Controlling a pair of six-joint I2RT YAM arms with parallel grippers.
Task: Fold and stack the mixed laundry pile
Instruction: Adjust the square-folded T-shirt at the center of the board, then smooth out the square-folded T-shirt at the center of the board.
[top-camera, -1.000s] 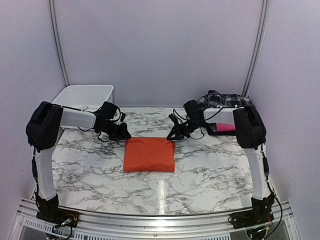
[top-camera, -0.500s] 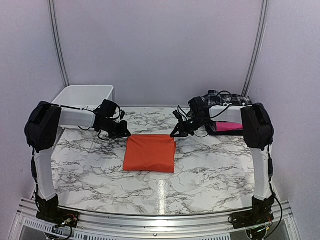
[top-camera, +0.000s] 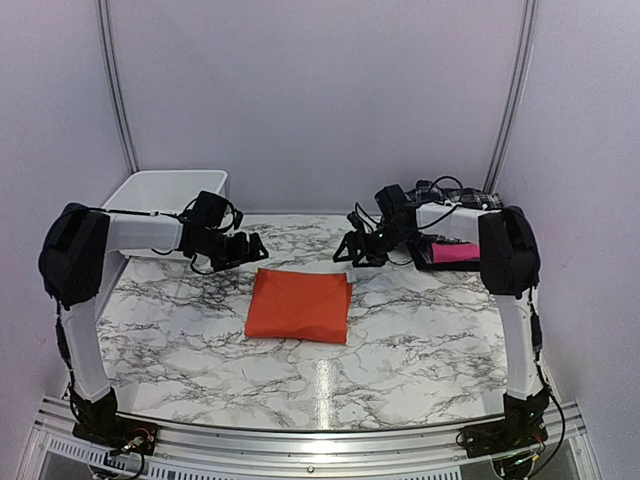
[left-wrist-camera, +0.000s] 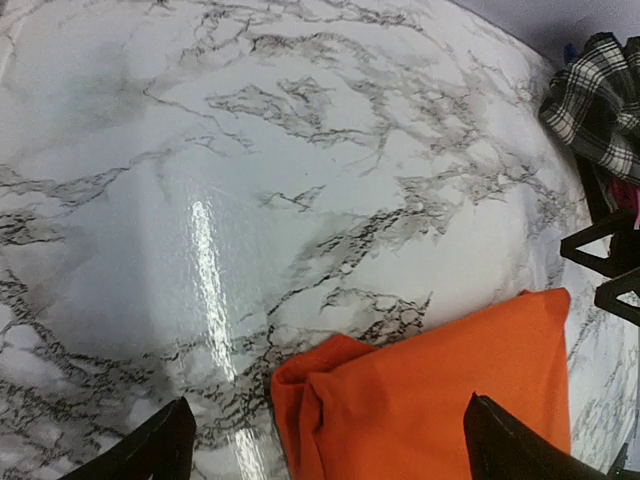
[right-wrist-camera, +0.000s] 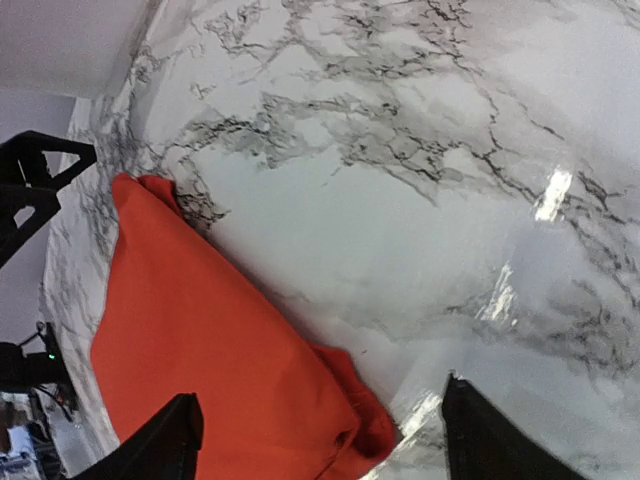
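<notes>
marble table (top-camera: 420, 345), folded orange t-shirt (top-camera: 299, 306); left gripper (top-camera: 254, 244), right gripper (top-camera: 346, 251) wide, flanking

You have the folded t-shirt (top-camera: 299, 306) at mid-table (top-camera: 420, 340), the bin (top-camera: 170, 195) behind-left, the shirt heap (top-camera: 452, 196) behind-right, and the left gripper (top-camera: 254, 244) and right gripper (top-camera: 343, 252) just behind its 2 rear corners.

**Orange t-shirt (top-camera: 298, 305) folded, plaid shirt (left-wrist-camera: 600, 100) heaped**

The plain bright orange t-shirt lies folded into a flat, roughly square packet near the middle of the marble tabletop (top-camera: 400, 340), slightly toward the far edge. 1 of its far corners is bunched into small creases. The black-and-white plaid shirt sits crumpled by the far right corner.
</notes>
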